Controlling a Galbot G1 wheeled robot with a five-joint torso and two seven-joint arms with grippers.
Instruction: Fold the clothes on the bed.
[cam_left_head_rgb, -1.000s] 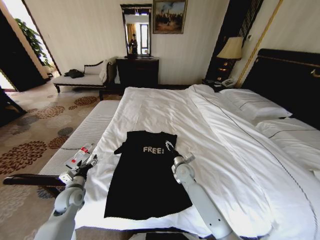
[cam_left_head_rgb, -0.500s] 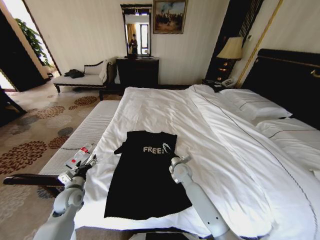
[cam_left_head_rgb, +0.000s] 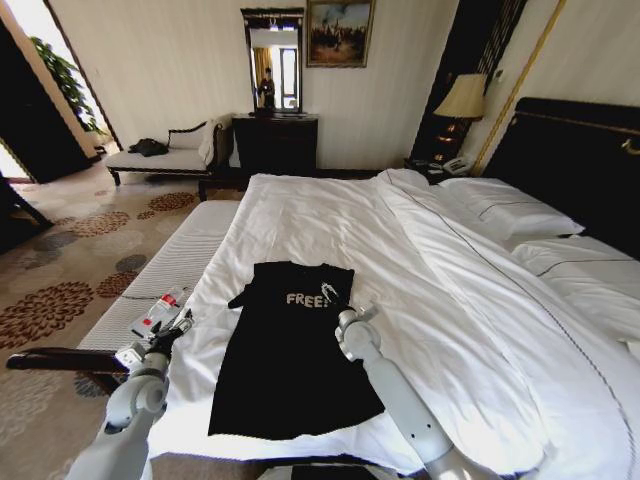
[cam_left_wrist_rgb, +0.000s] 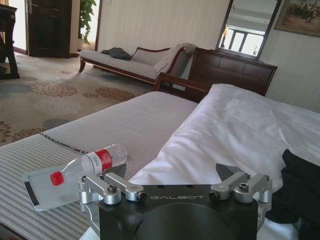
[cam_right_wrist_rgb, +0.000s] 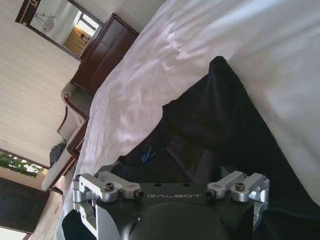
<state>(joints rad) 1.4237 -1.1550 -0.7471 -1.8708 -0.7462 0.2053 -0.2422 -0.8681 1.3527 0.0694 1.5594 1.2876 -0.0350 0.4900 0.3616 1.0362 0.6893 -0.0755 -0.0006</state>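
Black FREE! T-shirt (cam_left_head_rgb: 290, 350) lies flat, unfolded on bed (cam_left_head_rgb: 450, 330), directly under right gripper (cam_left_head_rgb: 330, 296), which hovers w/ jaws spread, holding nothing; left gripper (cam_left_head_rgb: 180, 325) idles open off to the side, so approx. 0 folds done.

We see a plastic bottle (cam_left_head_rgb: 163, 307) lying on a striped bench (cam_left_head_rgb: 180, 262) at left, a chaise (cam_left_head_rgb: 165, 155) and dresser (cam_left_head_rgb: 275, 142) far off

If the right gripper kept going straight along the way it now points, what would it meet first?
Most likely the black T-shirt: the right gripper hangs open just over its chest lettering, aimed up the shirt toward its collar. Beyond that lies the bed's white sheet, though depth is unclear.
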